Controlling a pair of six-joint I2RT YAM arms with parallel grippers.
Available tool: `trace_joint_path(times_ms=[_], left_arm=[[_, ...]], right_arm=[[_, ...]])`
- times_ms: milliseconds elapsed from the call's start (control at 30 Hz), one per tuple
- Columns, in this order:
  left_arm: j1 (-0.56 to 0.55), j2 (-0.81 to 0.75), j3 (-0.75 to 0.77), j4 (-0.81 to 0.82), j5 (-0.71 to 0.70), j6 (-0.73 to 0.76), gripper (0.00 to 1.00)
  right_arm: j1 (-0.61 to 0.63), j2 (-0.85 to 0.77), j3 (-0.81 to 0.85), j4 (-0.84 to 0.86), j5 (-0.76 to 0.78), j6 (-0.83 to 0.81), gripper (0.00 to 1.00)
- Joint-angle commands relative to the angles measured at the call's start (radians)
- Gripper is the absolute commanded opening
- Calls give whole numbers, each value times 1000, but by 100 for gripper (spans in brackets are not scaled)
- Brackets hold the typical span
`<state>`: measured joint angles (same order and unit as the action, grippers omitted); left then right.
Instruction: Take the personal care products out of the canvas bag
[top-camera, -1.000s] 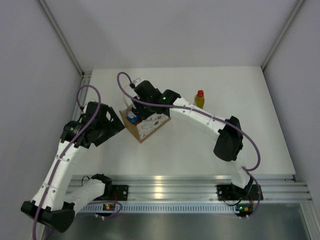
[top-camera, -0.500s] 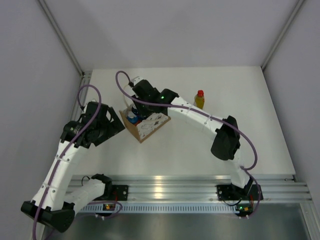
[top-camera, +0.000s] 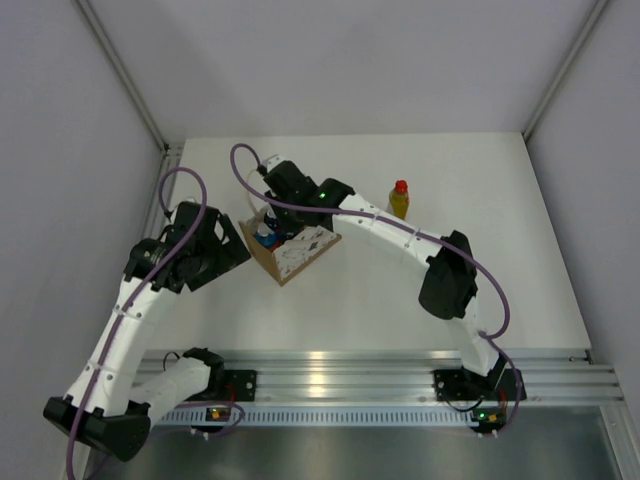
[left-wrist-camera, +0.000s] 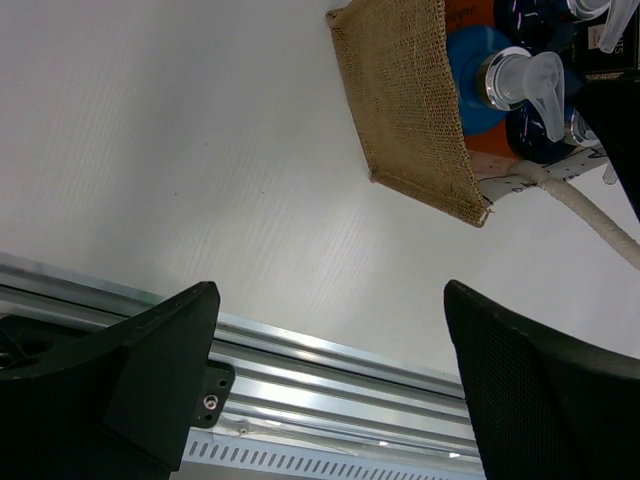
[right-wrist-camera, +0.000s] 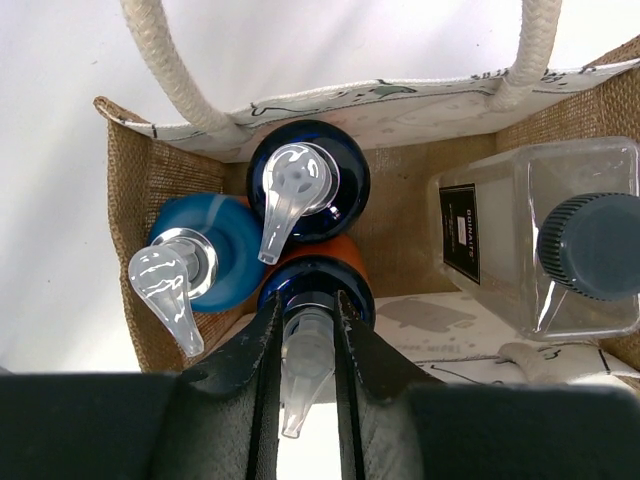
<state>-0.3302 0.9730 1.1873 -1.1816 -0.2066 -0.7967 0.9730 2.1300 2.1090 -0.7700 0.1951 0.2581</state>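
The canvas bag (top-camera: 303, 253) stands upright at the table's middle left; its tan wall (right-wrist-camera: 130, 190) and cream handles show in the right wrist view. My right gripper (right-wrist-camera: 305, 320) reaches into it from above and is shut on the clear pump of an orange bottle with a blue top (right-wrist-camera: 345, 290). Two more blue-topped pump bottles (right-wrist-camera: 340, 170) (right-wrist-camera: 225, 250) and a clear-whitish bottle with a dark grey cap (right-wrist-camera: 590, 245) stand inside. The yellow bottle with a red cap (top-camera: 399, 199) stands on the table to the bag's right. My left gripper (left-wrist-camera: 330, 370) is open and empty, left of the bag (left-wrist-camera: 410, 100).
The aluminium rail (top-camera: 330, 375) runs along the near table edge and shows under the left gripper's fingers (left-wrist-camera: 160, 350). Grey walls close in the table on the left, back and right. A purple cable loops above the bag (top-camera: 245, 160).
My right gripper has shifted slightly left over the bag's opening. The left arm has barely moved.
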Motion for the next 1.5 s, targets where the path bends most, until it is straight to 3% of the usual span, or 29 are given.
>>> trace_joint_path(times_ms=[0, 33, 133, 567, 833, 967, 1467], left_arm=[[-1, 4, 9, -4, -14, 17, 98], [-1, 6, 9, -4, -14, 19, 98], [-1, 13, 11, -3, -13, 21, 98], [-1, 27, 17, -3, -13, 22, 98], [-1, 20, 6, -1, -14, 19, 98], [-1, 21, 6, -3, -16, 16, 98], [-1, 20, 3, -1, -22, 14, 98]], right_arm=[[1, -12, 37, -14, 20, 4, 1], [1, -18, 39, -14, 24, 4, 1], [0, -22, 43, -14, 33, -3, 16], [0, -70, 13, -14, 47, 9, 30], [1, -99, -17, -14, 44, 26, 28], [1, -96, -24, -14, 40, 30, 20], [4, -87, -63, -14, 29, 47, 25]])
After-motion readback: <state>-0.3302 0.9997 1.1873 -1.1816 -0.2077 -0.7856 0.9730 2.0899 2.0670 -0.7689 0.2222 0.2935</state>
